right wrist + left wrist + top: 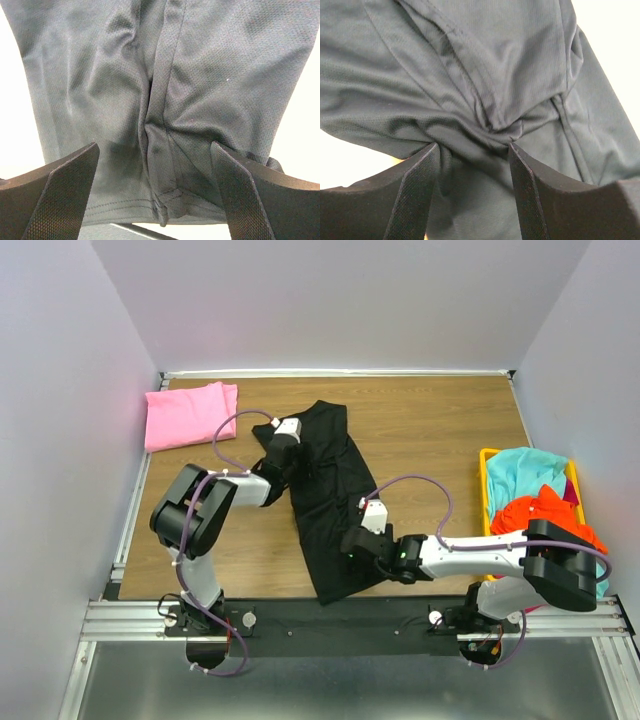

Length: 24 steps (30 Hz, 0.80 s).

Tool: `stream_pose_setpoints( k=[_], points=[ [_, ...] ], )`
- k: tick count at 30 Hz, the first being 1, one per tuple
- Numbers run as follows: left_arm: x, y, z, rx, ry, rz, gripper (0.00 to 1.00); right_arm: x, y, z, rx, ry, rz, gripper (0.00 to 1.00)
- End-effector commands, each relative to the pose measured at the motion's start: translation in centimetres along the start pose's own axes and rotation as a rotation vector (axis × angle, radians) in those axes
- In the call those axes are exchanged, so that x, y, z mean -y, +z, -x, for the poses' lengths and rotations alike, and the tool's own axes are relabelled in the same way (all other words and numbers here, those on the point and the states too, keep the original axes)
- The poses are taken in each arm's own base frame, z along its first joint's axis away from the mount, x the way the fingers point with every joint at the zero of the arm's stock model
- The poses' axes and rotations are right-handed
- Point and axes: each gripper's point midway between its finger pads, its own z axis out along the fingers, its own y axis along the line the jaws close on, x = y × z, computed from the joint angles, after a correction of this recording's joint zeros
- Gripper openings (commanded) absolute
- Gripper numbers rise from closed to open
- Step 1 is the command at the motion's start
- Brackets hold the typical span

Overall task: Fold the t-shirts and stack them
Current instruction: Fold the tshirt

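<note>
Dark ribbed fingers [415,195] poke up at the bottom of my left wrist view. They are partway apart, and cloth is bunched in a twist between their tips.

That cloth is the black t-shirt [330,500]. It lies in the middle of the surface [430,430] as a long strip that runs from the far side down to the near edge. My left hand [472,150] sits on its far end, half wide, and I see no firm pinch. My right hand [155,150] is over the near end by the hem, with its fingers spread very wide and nothing held.

I think I am on the fold of this shirt. To do it well, I should push both hands down until the pads touch cloth. Each one should close on all the layers, not just the top one. Then I should lift both ends evenly so that the strip does not twist more. The crease under my right hand should be smoothed first.

A pink t-shirt [188,412] waits folded in the far left corner, well apart. More shirts, a teal one [525,470] and an orange one [540,515], are heaped in the yellow bin [484,475] at the right.
</note>
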Motion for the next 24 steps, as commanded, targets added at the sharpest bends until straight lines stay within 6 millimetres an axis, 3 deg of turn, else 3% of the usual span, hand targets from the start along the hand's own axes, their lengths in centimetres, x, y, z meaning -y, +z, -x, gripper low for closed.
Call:
stream_pose_setpoints(
  k=[1,13,24],
  points=[
    [0.3,1.2,-0.7,-0.045,0.031,-0.005,0.65,-0.7,0.1,-2.3,-0.084,0.023,0.029,0.98],
    [1.3,3.7,0.9,-0.047,0.062,-0.01,0.65,-1.4,-0.2,-3.5,-0.114,0.031,0.048,0.98],
    [2.3,4.7,3.0,-0.024,0.075,-0.015,0.65,-2.7,-1.6,-2.9,-0.086,0.0,0.102,0.95]
  ],
)
